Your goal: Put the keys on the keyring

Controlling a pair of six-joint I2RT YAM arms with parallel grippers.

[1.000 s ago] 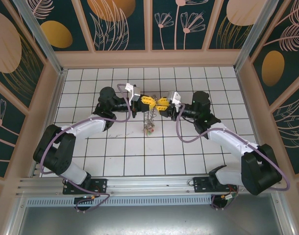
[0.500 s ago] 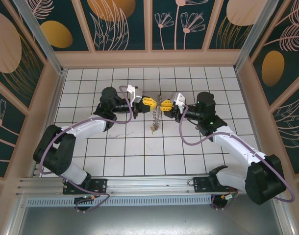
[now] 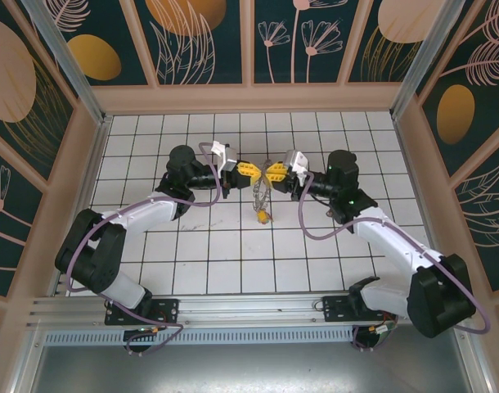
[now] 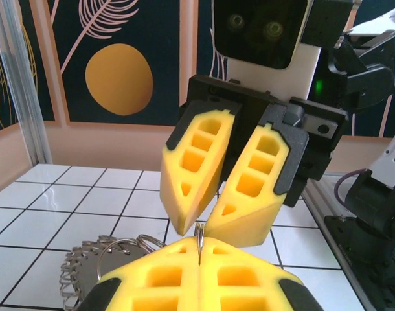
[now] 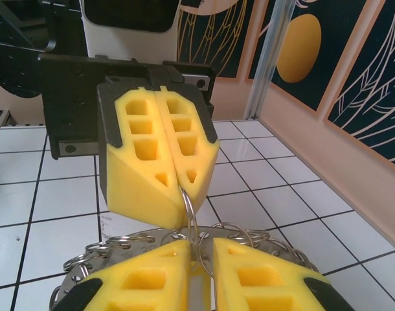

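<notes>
The left end effector (image 3: pixel 254 173) and the right end effector (image 3: pixel 269 173) are meeting tip to tip above the white tiled bench (image 3: pixel 151 246), about midway between its left and right edges and somewhat nearer its far edge than its near one. Between them the large, thin, silvery-grey keyring (image 3: pixel 261 195) with its beaded, chain-like rim is hanging down towards the near edge. A small orange-yellow piece (image 3: pixel 266 217) is showing at its lower end, too small to identify. Whether that lower end is touching the tiles cannot be told. In the right wrist view the left end effector's yellow wedge-shaped fingers (image 5: pixel 152 168) are pressing together and pinching a thin smooth wire loop (image 5: pixel 190 214) of the keyring, which is running down into a cluster of rings and beaded coils (image 5: pixel 97 249) below. The right end effector's own yellow fingers (image 5: pixel 262 278) are standing slightly apart at the bottom of that view, with the same wire loop passing through the narrow gap. Whether they are touching the wire cannot be told. In the left wrist view the left end effector (image 4: pixel 199 241) is gripping the upright wire at its closed tips, the right end effector's fingers (image 4: pixel 191 162) are slanting down just above it with a slim gap at their tips, and the beaded rim (image 4: pixel 81 256) is curving away low on the left.
</notes>
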